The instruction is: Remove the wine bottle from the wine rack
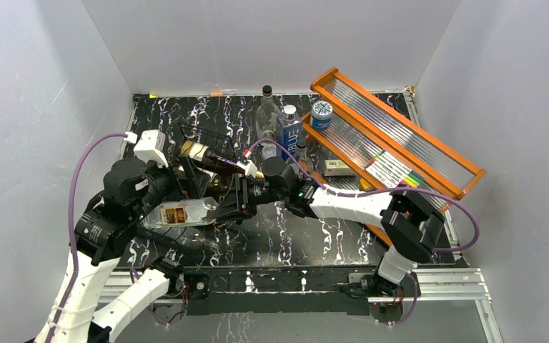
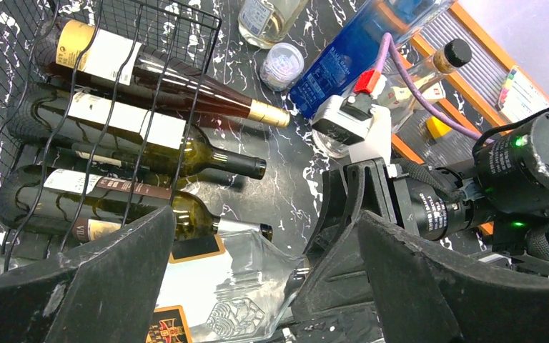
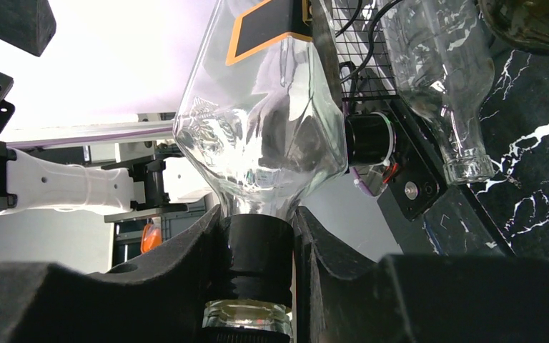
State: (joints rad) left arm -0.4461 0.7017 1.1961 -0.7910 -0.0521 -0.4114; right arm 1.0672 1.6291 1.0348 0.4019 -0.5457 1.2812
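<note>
"Bottle of clear faceted glass with the orange-edged black label (image 1: 182, 214): where is it, and which way does it point?"

"It is held on its side above the near left of the desk (image 1: 293, 239), at the near end of the low rack of thin black wire (image 2: 136, 78). Its long axis runs almost left to right, with the base to the left, the neck to the right and the label up. The right jaws are clamped on the black collar of its neck. Whether the base rests on the wire, I cannot tell."

"And the left jaws?"

"Spread wide above the bottle's body, gripping nothing."

"What lies in the rack?"

"Three dark wine bottles on their sides, necks also to the right. Nearest is a green one with a brown-and-white label (image 2: 143, 204), next a green one with a white label (image 2: 186, 143), then a reddish one with a cream label and gold foil (image 2: 164, 78)."

"The surface and the room?"

"The desk is black, veined white like marble. Farther back stand a tall clear bottle with a black cap (image 1: 266, 114) and a blue flat-sided bottle (image 1: 289, 132). To the right an orange wood-framed shelf with ribbed clear panels (image 1: 400, 136) sits askew. Plain white walls (image 1: 257, 43) close off the left, back and right."
</note>
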